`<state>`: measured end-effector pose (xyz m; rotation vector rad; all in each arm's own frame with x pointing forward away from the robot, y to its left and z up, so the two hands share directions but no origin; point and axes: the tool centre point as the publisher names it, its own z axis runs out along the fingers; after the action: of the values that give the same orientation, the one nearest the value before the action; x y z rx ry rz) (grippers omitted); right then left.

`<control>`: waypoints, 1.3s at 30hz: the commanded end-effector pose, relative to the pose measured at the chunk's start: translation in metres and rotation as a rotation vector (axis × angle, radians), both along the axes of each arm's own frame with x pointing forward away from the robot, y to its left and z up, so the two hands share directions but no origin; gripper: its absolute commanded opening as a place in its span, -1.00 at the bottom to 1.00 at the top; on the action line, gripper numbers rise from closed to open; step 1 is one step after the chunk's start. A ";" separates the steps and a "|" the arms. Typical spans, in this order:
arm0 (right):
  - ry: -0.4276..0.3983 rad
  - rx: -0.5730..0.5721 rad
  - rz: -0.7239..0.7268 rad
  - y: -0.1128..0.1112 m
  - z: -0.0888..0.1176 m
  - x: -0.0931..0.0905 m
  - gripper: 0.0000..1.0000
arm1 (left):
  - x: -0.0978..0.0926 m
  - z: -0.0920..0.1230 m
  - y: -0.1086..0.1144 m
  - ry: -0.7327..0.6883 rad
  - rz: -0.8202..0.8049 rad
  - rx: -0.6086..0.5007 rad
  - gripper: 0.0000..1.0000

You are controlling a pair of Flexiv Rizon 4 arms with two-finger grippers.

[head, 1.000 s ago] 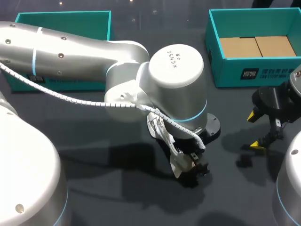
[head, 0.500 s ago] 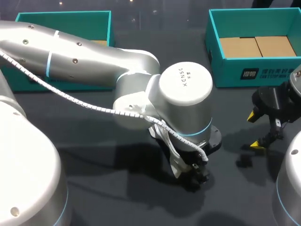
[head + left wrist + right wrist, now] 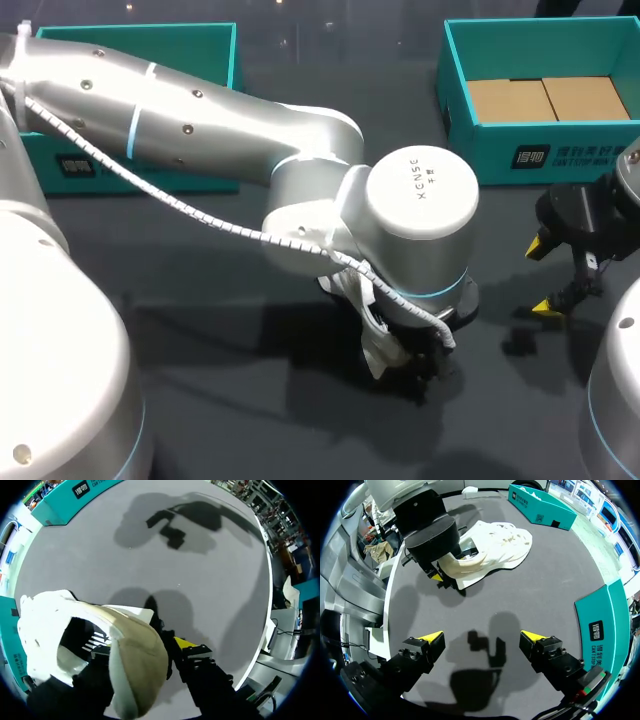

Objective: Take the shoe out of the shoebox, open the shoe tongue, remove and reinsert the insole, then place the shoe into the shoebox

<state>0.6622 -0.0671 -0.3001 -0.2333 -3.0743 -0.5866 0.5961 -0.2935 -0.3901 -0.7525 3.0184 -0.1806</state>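
A white lace-up shoe [image 3: 375, 345] lies on the dark table near the middle, mostly hidden in the head view by my left arm's wrist. In the left wrist view the shoe [image 3: 50, 630] is right under my left gripper [image 3: 141, 647], and its beige heel part [image 3: 142, 672] fills the gap of the gripper. The right wrist view shows the shoe [image 3: 495, 545] on its side with my left gripper [image 3: 442, 577] at its heel end. My right gripper [image 3: 482, 640] hangs open over bare table, well to the right of the shoe [image 3: 541, 278].
A teal shoebox [image 3: 480, 150] with a cardboard floor stands at the back right. A second teal box [image 3: 140, 40] stands at the back left, behind my left arm. The table around the shoe is bare dark cloth.
My left arm has shifted to the right and a little lower over the shoe's heel end. The shoe and my right arm have stayed where they were.
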 end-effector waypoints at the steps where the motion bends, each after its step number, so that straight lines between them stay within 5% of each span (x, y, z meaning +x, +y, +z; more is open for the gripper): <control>1: -0.002 -0.003 -0.002 0.001 0.000 -0.001 1.00 | 0.003 -0.005 -0.002 0.006 0.000 0.005 -1.00; 9: -0.002 -0.003 -0.002 0.001 0.000 -0.001 1.00 | 0.010 0.016 0.012 0.014 -0.042 0.003 -1.00; 24: -0.002 -0.003 -0.002 0.001 0.000 -0.001 1.00 | 0.041 0.117 0.056 -0.015 -0.218 0.023 -1.00; 34: -0.002 -0.003 -0.002 0.001 0.000 -0.001 1.00 | 0.085 0.186 0.093 -0.057 -0.248 0.005 -1.00; 39: -0.002 -0.003 -0.002 0.001 0.000 -0.001 1.00 | 0.085 0.186 0.093 -0.057 -0.248 0.005 -1.00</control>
<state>0.6622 -0.0672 -0.3001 -0.2335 -3.0744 -0.5867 0.6850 -0.2131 -0.2303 -0.3661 3.0526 -0.1665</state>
